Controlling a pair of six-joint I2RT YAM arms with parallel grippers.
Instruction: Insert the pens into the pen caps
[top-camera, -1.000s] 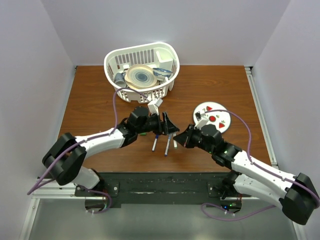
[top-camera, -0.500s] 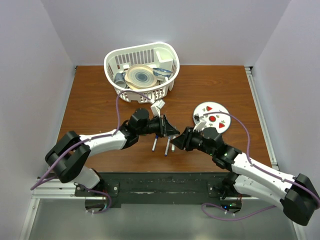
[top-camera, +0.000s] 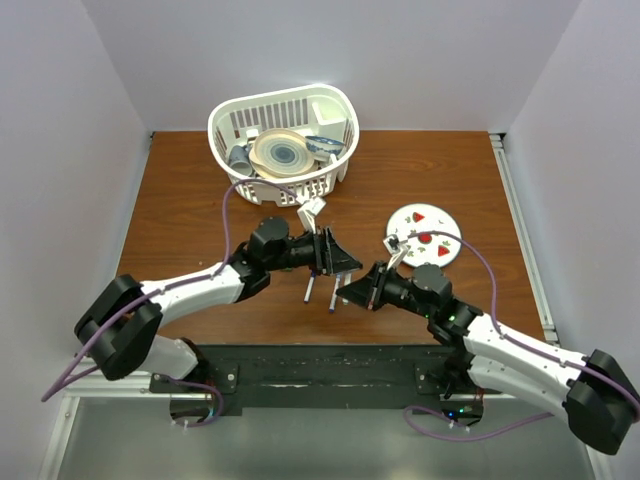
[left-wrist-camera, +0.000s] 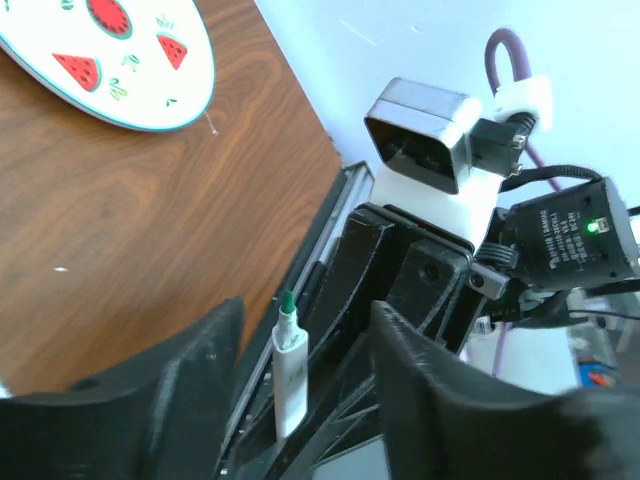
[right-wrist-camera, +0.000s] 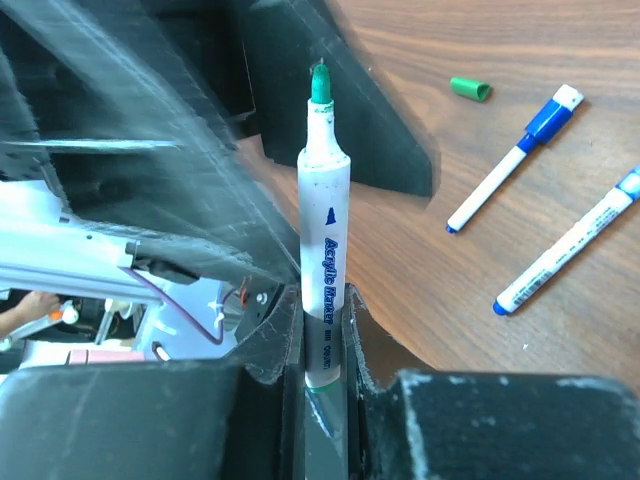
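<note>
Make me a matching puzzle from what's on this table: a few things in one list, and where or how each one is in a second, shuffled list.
Things:
1. green-tipped pen
2. green cap
3. plate
4. white basket

Places and states:
A. at the far end, with dishes inside
B. lying loose on the table
C. clamped in the right gripper
D. painted with watermelon slices

Pairs: 1-C, 2-B, 3-D, 4-A

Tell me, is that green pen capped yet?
Uncapped. The green pen, gripped by the right gripper, shows its bare green tip, and the green cap lies apart on the table.
</note>
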